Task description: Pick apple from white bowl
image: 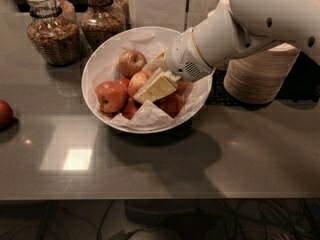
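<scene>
The wide white bowl [197,104], lined with crumpled white paper, stands mid-table and holds several red-yellow apples. One apple [131,61] lies at the back, one [111,96] at the left, one [138,82] in the middle. My gripper [148,79] reaches down into the bowl from the right on a white arm. Its cream fingers [157,86] stand apart, and the near one lies against the middle apple. The gripper looks open, with nothing lifted. Apples under the wrist are partly hidden.
Two glass jars [52,31] of brown food stand behind the bowl at the left. A stack of cream paper bowls [260,76] stands right of it, under the arm. A lone apple [4,114] lies at the table's left edge. The table's front edge runs along the bottom.
</scene>
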You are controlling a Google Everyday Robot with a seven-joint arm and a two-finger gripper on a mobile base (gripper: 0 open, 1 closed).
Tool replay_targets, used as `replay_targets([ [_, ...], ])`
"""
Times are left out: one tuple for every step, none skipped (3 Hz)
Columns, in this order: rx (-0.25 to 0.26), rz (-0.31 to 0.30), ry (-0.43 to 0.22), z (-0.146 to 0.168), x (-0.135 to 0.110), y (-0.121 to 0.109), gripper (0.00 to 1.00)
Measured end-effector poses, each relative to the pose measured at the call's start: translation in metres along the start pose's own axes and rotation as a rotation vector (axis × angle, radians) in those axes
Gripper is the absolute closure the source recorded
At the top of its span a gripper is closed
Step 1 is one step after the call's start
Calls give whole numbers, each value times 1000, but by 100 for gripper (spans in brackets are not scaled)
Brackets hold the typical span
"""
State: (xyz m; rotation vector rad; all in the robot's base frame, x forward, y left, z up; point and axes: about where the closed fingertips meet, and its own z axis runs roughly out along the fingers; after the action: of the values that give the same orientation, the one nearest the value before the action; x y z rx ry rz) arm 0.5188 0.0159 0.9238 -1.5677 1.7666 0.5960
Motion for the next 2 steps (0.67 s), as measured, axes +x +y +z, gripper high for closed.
replay_targets([
  [0,0,0,0,0,0,100],
  [-30,10,-25,4,0,3,100],
])
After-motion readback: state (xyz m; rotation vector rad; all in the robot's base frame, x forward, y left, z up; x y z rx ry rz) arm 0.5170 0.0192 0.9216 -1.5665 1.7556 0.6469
